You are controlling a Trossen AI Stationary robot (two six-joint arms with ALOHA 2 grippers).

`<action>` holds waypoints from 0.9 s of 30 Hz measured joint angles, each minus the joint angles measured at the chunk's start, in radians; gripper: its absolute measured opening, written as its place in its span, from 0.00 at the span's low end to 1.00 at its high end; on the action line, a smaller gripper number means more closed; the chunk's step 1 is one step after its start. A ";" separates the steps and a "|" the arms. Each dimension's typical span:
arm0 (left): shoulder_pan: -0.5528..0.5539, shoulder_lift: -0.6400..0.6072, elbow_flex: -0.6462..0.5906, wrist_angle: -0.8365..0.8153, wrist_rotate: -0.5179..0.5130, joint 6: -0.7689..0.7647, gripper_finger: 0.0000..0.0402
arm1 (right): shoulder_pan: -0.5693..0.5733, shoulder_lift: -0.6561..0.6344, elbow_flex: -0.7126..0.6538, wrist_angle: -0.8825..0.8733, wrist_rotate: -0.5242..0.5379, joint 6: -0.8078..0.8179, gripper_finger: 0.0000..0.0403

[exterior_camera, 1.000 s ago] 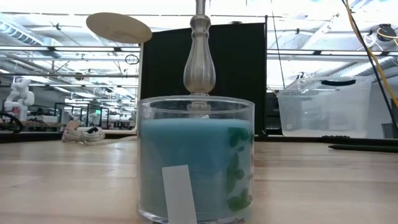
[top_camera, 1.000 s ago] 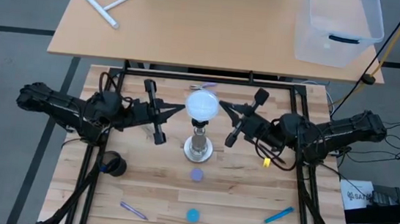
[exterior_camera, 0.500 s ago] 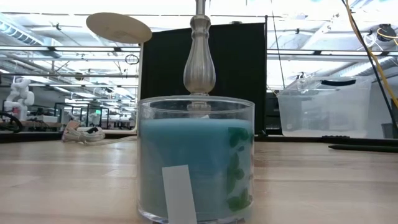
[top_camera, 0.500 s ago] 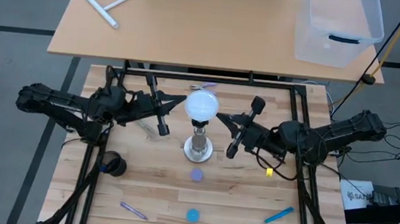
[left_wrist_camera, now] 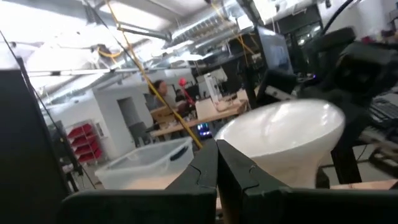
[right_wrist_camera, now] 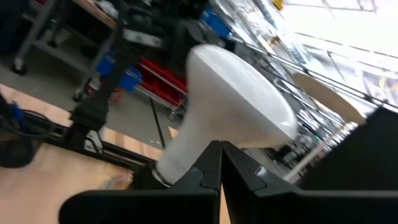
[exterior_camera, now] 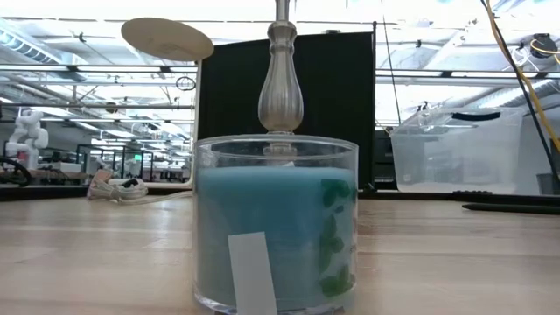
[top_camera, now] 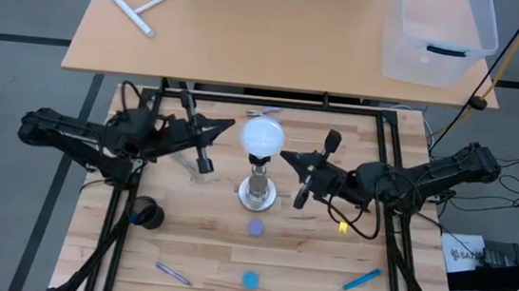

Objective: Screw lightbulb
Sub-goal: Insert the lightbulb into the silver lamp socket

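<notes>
The white frosted lightbulb (top_camera: 262,138) stands globe-up in the silvery socket stand (top_camera: 257,195) at the table's middle. It also shows in the left wrist view (left_wrist_camera: 280,140) and the right wrist view (right_wrist_camera: 230,106). My left gripper (top_camera: 231,125) is shut and empty, level with the bulb on its left, pointing at it. My right gripper (top_camera: 284,155) is shut and empty, close to the bulb's right side, pointing at it. The low view shows only the stand's post (exterior_camera: 280,83), behind a candle jar.
A glass jar of blue candle wax (exterior_camera: 276,223) stands near the front edge. A black cup (top_camera: 146,213), a purple disc (top_camera: 254,227), a purple pen (top_camera: 173,273) and a blue pen (top_camera: 361,280) lie on the table. A clear bin (top_camera: 439,34) sits on the far table.
My left gripper has drawn back from the bulb, toward the table's far edge and a little left. My right gripper has gone toward the near edge and a little toward the stand. The bulb and stand have kept still.
</notes>
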 joint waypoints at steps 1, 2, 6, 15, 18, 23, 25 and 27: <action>-0.010 -0.005 0.000 0.000 -0.002 0.004 0.00 | -0.004 0.000 0.000 0.004 0.013 -0.001 0.00; -0.020 -0.008 0.000 0.000 -0.002 0.008 0.00 | -0.007 0.000 0.000 0.013 0.023 -0.001 0.00; -0.059 -0.009 0.000 -0.001 -0.002 0.031 0.00 | -0.029 0.000 0.000 0.044 0.030 -0.004 0.00; -0.117 0.003 0.000 0.003 -0.002 0.064 0.00 | -0.096 -0.001 0.000 0.115 0.018 -0.027 0.00; -0.115 0.027 0.000 0.003 -0.002 0.061 0.00 | -0.105 -0.002 0.000 0.135 -0.006 -0.033 0.00; -0.103 0.047 0.000 0.021 -0.002 0.054 0.00 | -0.110 -0.002 0.000 0.146 -0.034 -0.032 0.00; -0.102 0.047 0.000 0.026 0.004 0.052 0.00 | -0.110 -0.002 0.000 0.146 -0.035 -0.032 0.00; -0.102 0.047 0.000 0.035 0.015 0.052 0.00 | -0.110 -0.002 0.000 0.146 -0.037 -0.032 0.00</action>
